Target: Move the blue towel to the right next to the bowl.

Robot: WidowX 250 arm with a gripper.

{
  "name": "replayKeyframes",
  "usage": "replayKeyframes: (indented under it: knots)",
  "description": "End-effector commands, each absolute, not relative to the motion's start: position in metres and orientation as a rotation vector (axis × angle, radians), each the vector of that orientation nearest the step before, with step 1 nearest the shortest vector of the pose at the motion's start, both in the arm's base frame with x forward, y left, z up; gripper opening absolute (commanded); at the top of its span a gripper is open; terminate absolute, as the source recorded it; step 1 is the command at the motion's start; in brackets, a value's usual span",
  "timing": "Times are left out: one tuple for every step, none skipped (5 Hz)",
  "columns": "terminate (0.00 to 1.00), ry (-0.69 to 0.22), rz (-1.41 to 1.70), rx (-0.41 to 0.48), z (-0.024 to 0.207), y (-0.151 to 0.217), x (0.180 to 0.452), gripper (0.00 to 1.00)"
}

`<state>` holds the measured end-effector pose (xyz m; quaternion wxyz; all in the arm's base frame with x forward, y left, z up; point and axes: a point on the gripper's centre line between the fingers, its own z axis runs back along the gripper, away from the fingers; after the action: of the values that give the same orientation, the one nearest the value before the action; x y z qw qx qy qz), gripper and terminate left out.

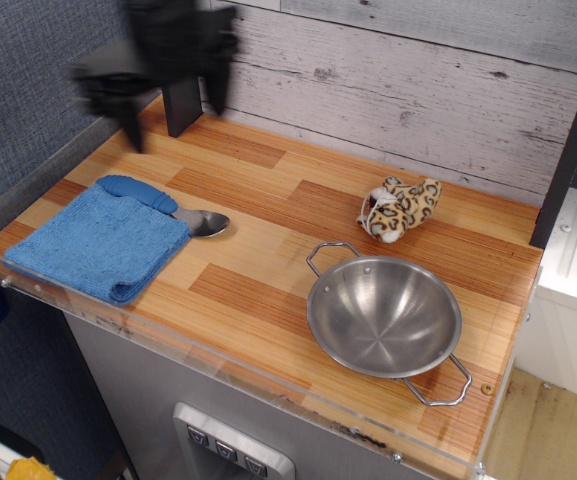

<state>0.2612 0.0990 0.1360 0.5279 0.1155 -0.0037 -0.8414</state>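
- I see the wooden tabletop (268, 200), striped in light and darker planks, with a clear plastic lip along its front edge and a whitewashed plank wall behind it.
- My gripper (168, 100) hangs above the back left part of the table, in front of a dark upright post (180, 112). It is smeared by motion blur; the two dark fingers look spread apart with nothing between them, though I cannot judge how wide.
- The blue towel (98, 243) lies flat and folded at the front left corner, its front edge at the plastic lip. It is below and in front of the gripper, with clear air between them.
- The bowl (384, 316) sits upright at the front right, shiny and empty, with one wire loop handle toward the back left and the other toward the front right. It is well apart from the towel, with bare wood between.
- A leopard-print plush toy (400, 209) lies just behind the bowl, not touching it.
- A spoon (173, 207) lies at the towel's back right edge, its blue handle touching the cloth and its metal head pointing toward the table's middle.
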Motion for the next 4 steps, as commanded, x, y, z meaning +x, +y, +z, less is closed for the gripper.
replayKeyframes:
  knots:
    - [0.00,0.037,-1.953,0.264,0.123,0.145,0.246,1.00]
    - [0.00,0.021,-1.915,0.240,0.105,0.158,0.232,1.00]
    - [0.00,0.073,-1.932,0.193,0.088,0.164,0.221,1.00]
    - [0.00,0.051,-1.919,0.166,0.070,0.166,0.213,1.00]
